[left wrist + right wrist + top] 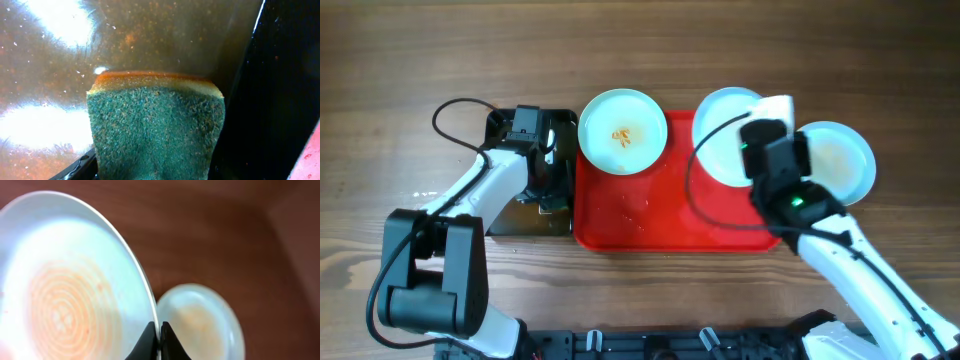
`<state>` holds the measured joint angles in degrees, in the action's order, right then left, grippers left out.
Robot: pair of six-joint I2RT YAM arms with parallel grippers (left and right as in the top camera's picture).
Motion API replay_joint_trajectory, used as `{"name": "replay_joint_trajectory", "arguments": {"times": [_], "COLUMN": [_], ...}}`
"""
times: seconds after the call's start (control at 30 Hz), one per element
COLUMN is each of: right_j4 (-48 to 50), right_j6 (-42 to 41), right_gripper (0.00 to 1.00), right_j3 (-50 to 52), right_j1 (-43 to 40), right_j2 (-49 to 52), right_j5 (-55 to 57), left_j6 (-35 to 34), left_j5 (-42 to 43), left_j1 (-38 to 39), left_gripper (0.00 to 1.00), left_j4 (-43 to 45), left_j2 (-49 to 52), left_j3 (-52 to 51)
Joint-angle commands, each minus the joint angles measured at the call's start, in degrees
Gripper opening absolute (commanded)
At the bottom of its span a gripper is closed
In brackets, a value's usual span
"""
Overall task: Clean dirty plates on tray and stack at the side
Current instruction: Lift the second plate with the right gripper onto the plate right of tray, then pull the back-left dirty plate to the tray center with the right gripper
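The red tray [660, 215] lies mid-table. One plate [622, 132] with an orange smear sits on its far left corner. My right gripper [761, 128] is shut on the rim of a second plate [722, 138] and holds it tilted over the tray's far right. In the right wrist view the jaws [159, 331] pinch that plate [70, 280], which carries faint orange rings. The third plate [842, 160] lies on the table to the right and shows below in the right wrist view [205, 325]. My left gripper [546, 165] is part open around a green-and-yellow sponge [155, 130].
A black tray [525, 215] stands left of the red tray and has a brown-stained floor; the sponge rests on it. Its black wall [280, 90] rises on the right of the left wrist view. Crumbs and droplets lie on the red tray's middle [635, 205].
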<state>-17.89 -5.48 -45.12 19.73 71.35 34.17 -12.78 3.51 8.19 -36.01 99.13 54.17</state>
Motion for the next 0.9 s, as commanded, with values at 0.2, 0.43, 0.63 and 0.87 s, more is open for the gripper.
{"name": "replay_joint_trajectory", "arguments": {"times": [0.2, 0.43, 0.63, 0.87], "right_j4": [-6.16, -7.74, -7.69, -3.82], "right_j6": [-25.03, -24.65, -24.37, -8.79], "right_gripper": [0.07, 0.07, 0.26, 0.45], "right_j3": [-1.16, -1.16, -1.16, -1.16], "right_j1": [-30.29, -42.58, -42.99, -38.93], "right_j2": [1.14, 6.29, 9.25, 9.22], "right_j5": [-22.99, -23.98, -30.84, -66.75], "left_j6": [-0.11, -0.11, -0.11, -0.11], "left_j5": [0.5, 0.5, 0.5, 0.5], "left_j1": [-0.11, -0.11, -0.11, -0.11], "left_gripper": [0.58, 0.58, 0.58, 0.59], "left_j4": [0.02, 0.02, 0.02, 0.02], "left_j2": [1.27, 1.27, 1.27, 1.27], "left_j3": [-0.22, -0.22, -0.22, -0.22]}}
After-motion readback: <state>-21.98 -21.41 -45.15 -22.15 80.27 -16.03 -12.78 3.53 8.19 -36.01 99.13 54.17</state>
